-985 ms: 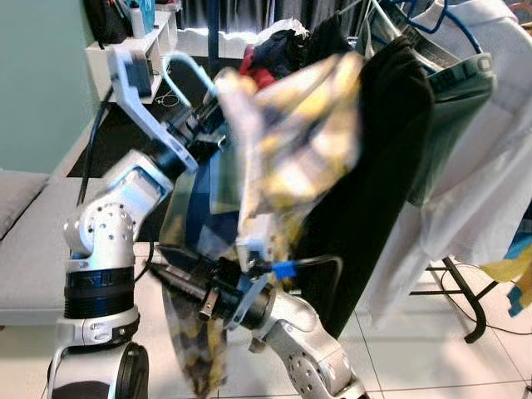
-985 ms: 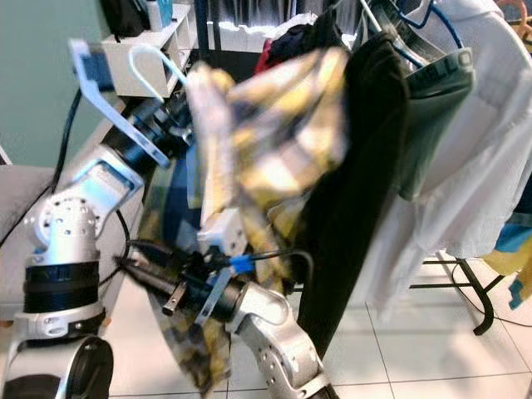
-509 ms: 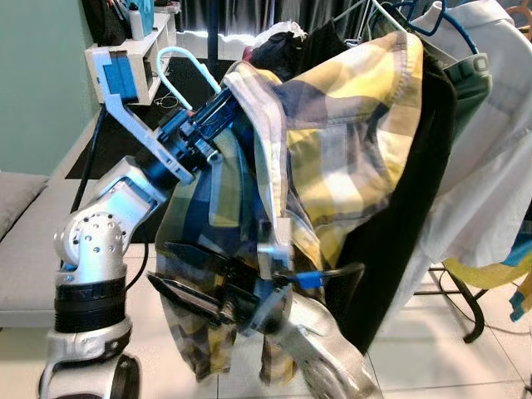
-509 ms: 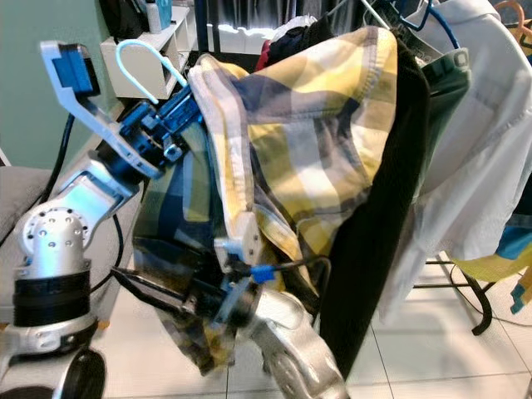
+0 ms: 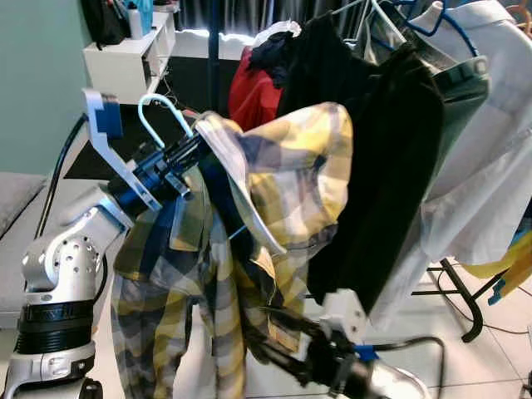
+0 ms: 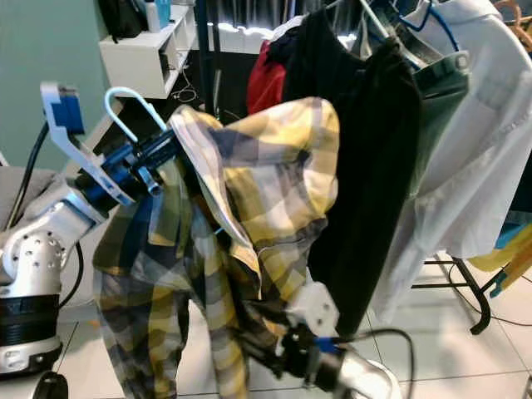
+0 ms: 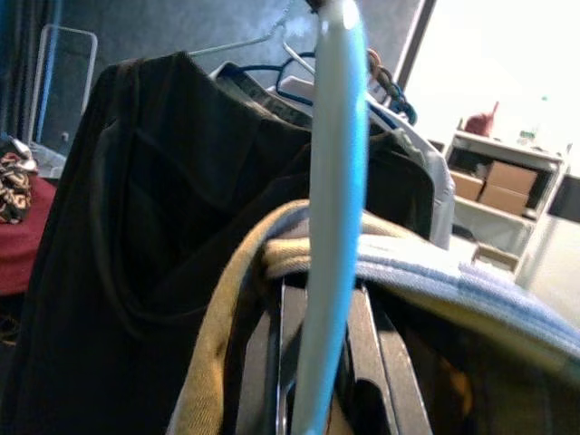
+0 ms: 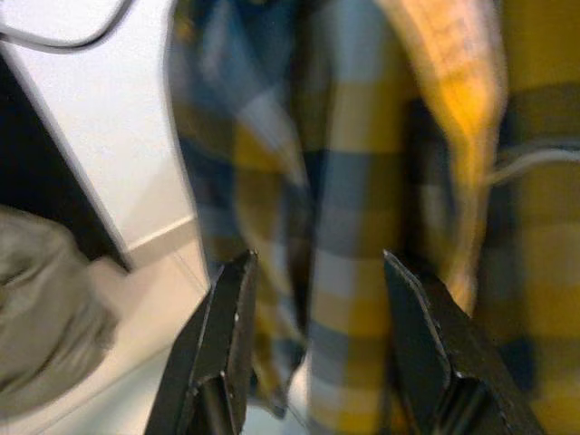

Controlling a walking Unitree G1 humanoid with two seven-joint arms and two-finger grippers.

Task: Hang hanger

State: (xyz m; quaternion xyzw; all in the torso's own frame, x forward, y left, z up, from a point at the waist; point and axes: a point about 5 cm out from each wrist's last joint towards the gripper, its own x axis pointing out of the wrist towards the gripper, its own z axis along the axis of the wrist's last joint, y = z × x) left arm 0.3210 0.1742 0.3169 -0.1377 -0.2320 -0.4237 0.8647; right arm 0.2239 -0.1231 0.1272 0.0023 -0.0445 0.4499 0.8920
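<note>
My left end effector (image 5: 179, 162) is clamped on the neck of the pale blue hanger (image 5: 162, 116), just below its hook, and the yellow-and-blue plaid shirt (image 5: 249, 241) drapes from it, one fold thrown up over the shoulder and the rest trailing down toward the floor. In the left wrist view the hanger's neck (image 7: 333, 208) runs up between my fingers (image 7: 272, 362), with the shirt collar bunched against them. My right end effector (image 8: 317, 362) sits low under the hem with its fingers spread apart and nothing between them, the plaid cloth hanging just in front of it. The hook is well short of the rack, which is already crowded with a black garment (image 5: 374, 166), a white shirt (image 5: 490, 141) and a green piece (image 5: 253, 96). I judge the hook has yet to reach the rail, and the risks come from there: the hook could catch another hanger or a black sleeve instead of the rail. The loose fold of the shirt could slide off the hanger if I tilt it, and the trailing hem might snag on my right fingers (image 8: 227, 353) as I lift. Where the rail has a free gap is hidden behind the clothes.
</note>
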